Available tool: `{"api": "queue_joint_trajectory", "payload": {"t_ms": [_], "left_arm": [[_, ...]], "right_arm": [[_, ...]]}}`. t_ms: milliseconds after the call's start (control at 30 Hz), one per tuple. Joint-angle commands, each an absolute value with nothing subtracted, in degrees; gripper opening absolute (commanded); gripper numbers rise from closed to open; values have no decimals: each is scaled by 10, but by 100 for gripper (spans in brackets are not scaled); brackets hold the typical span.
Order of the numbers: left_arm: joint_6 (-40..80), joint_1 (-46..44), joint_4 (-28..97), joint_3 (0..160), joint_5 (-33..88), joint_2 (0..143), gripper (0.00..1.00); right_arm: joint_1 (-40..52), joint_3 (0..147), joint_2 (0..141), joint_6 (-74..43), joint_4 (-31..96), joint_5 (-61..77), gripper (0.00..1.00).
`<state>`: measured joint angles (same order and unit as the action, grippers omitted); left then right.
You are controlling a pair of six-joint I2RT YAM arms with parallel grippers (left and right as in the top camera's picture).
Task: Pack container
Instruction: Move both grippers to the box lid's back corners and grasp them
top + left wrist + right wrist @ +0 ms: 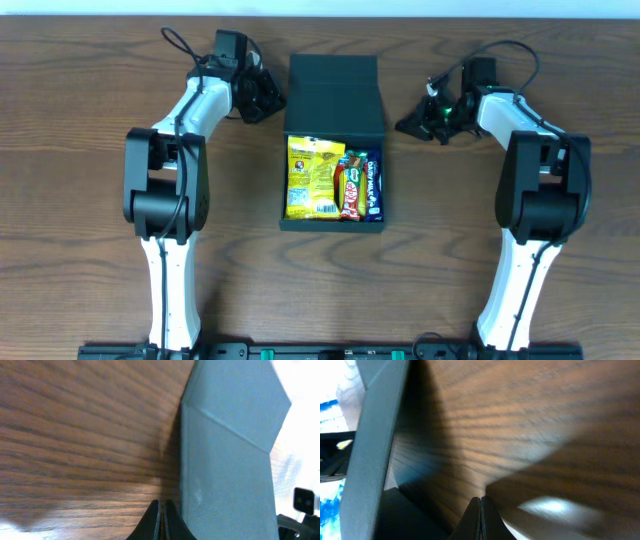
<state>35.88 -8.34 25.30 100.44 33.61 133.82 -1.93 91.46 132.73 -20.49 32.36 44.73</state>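
The dark teal-black container (334, 226) lies at the table's middle, its flap lid (335, 95) open beyond the far edge. The container holds a yellow packet (311, 177), a red bar (350, 190) and a blue packet (371, 187). My left gripper (278, 100) is shut and empty, just left of the lid. In the left wrist view its tips (161, 505) sit close beside the container's side (225, 475). My right gripper (403, 126) is shut and empty, a little right of the lid. In the right wrist view its tips (481, 500) hang over wood, with the container's wall (375, 445) to the left.
The wooden table (90, 250) spreads to both sides of the container. Both arm bases stand at the near edge, the left (165, 290) and the right (520, 290). A white wall edge runs along the table's far side.
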Motion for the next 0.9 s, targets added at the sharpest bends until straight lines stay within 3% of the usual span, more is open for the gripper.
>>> {"api": "queue_joint_trajectory", "payload": {"t_ms": [0,567,867], "left_arm": [[368,-83,258,1014,344,1351,5],[366,-83,255,1014,350,1357,5],[336,-78,247,1019,412,1357,5]], "right_arm": [[-9,933,1338,-212,316,470,2],[31,933,1342,-253,259,506,2],[17,934,1341,-231,169,669,2]]}}
